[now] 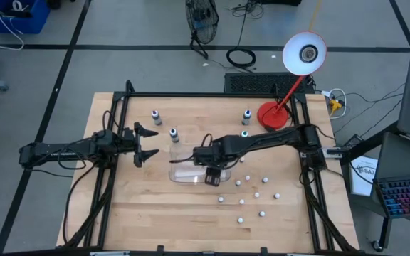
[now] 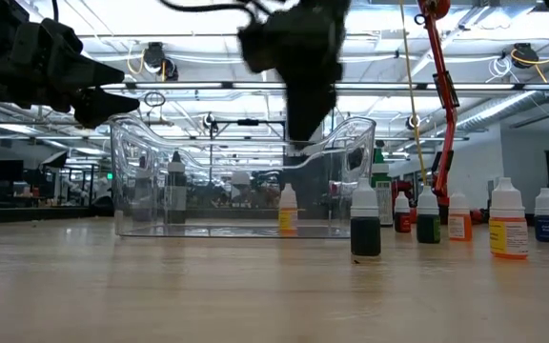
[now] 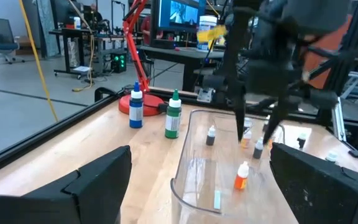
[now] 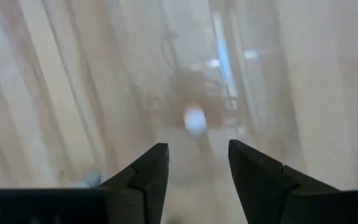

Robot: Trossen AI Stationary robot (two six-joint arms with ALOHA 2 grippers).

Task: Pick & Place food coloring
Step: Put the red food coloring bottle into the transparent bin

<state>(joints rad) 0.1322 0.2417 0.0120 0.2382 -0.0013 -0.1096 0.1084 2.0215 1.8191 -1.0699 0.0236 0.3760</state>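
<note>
Clear tray point(image 2: 141, 181) walls blur bottles under the open right gripper point(image 4: 197, 163).

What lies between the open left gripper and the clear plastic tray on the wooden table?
In the high view, only bare wood separates the left gripper from the clear plastic tray; no bottle stands there.

A clear tray point(image 1: 191, 171) is set near the middle of the table point(image 1: 141, 220). The right gripper point(image 1: 213, 178) is held over the tray's right end, while the left gripper point(image 1: 150, 143) is kept to the tray's left, apart from it. Four food coloring bottles point(image 1: 174, 134) are spread behind the tray, toward the far edge. A lamp point(image 1: 272, 116) is placed at the far right corner. Many small bottles point(image 1: 242, 202) are scattered on the table to the tray's right and nearer the front.
</note>
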